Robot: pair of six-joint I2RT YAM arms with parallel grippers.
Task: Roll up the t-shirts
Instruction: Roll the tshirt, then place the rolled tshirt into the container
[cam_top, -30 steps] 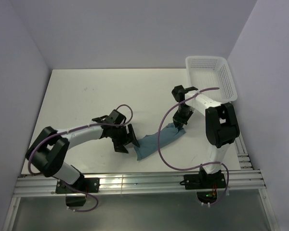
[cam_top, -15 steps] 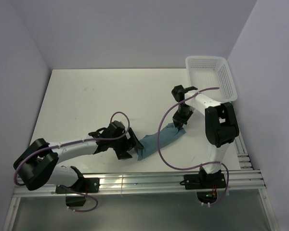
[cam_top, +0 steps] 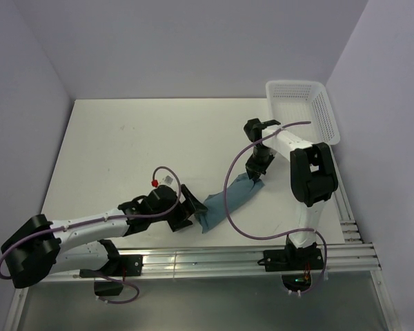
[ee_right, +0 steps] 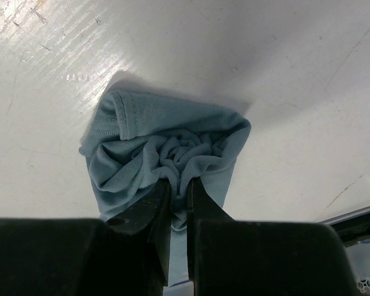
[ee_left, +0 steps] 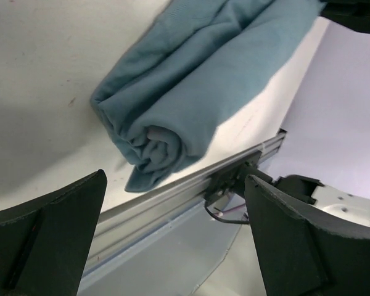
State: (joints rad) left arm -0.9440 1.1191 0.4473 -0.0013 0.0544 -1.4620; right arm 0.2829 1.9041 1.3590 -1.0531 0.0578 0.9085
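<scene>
A soft teal-blue t-shirt (cam_top: 214, 210), rolled into a loose tube, lies on the scuffed white desk (cam_top: 124, 145), well apart from the white mesh basket (cam_top: 294, 83) and nearer the desk's front edge. The left tool (cam_top: 188, 207) stands spread wide at the roll's end far from the basket. The right tool (ee_right: 179, 191) pinches the bunched end nearer the basket. A broad stretch of desk extends left of the basket.

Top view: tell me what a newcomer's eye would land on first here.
A teal t-shirt, rolled into a loose tube, lies slantwise near the front edge of the table, right of centre. The right jaws are pinched on its far end, while the left jaws stand wide open facing its near end. A white mesh basket sits at the far right corner.
</scene>
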